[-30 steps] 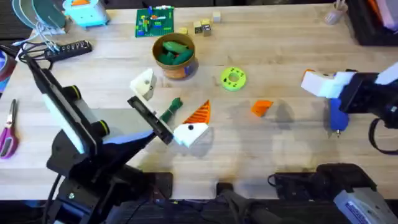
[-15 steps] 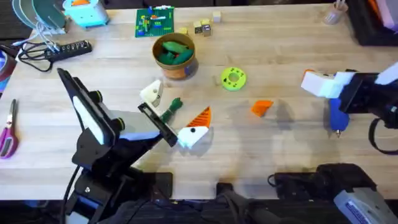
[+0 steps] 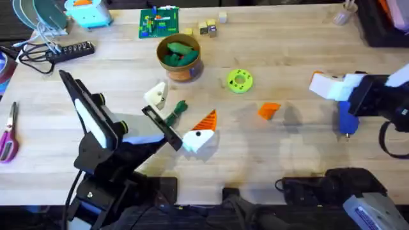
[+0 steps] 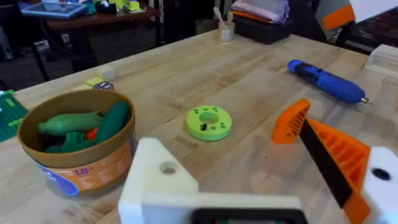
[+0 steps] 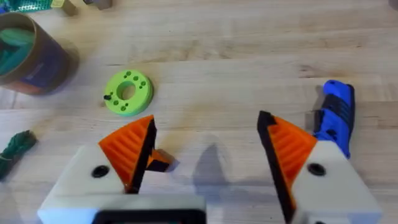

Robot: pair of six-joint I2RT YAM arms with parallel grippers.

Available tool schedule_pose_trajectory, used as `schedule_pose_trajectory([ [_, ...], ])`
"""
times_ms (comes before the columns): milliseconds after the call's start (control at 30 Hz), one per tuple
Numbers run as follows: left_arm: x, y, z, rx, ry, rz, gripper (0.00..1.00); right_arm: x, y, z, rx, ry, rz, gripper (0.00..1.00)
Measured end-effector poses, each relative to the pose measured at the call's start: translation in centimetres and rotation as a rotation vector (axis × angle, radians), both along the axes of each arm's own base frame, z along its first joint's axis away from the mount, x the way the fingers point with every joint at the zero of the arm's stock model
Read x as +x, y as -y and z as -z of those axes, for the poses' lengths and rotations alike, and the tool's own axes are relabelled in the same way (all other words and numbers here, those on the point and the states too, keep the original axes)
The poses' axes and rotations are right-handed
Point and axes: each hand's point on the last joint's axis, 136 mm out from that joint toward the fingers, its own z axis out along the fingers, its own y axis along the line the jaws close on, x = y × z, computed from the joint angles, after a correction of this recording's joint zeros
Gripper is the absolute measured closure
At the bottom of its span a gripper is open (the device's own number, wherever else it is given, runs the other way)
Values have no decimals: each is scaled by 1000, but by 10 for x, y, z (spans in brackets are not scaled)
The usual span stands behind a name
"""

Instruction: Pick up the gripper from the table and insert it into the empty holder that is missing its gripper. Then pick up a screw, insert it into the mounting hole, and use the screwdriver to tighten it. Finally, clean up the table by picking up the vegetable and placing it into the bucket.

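Green pieces inside the bucket

In the right wrist view the gripper is mostly hidden behind an orange pad of the right hand. The bucket and vegetable are cut off by the edge.

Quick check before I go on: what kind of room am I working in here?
Probably a robotics lab or workshop bench: a wooden table with a power strip, scissors, a blue screwdriver, and a loose orange gripper.
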Motion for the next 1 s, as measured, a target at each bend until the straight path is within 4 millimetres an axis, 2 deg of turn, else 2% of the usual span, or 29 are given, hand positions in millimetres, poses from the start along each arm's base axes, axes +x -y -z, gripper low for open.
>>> schedule_pose_trajectory([
  [400, -5, 4, 0, -10, -7, 38, 8, 0, 0, 0, 0, 0, 0, 10],
  [833, -17, 14, -1, -142, -163, 119, 8, 0, 0, 0, 2, -1, 1, 10],
  [1000, -18, 15, -1, -151, -175, 123, 8, -5, -16, 6, 15, -36, -102, 8],
])
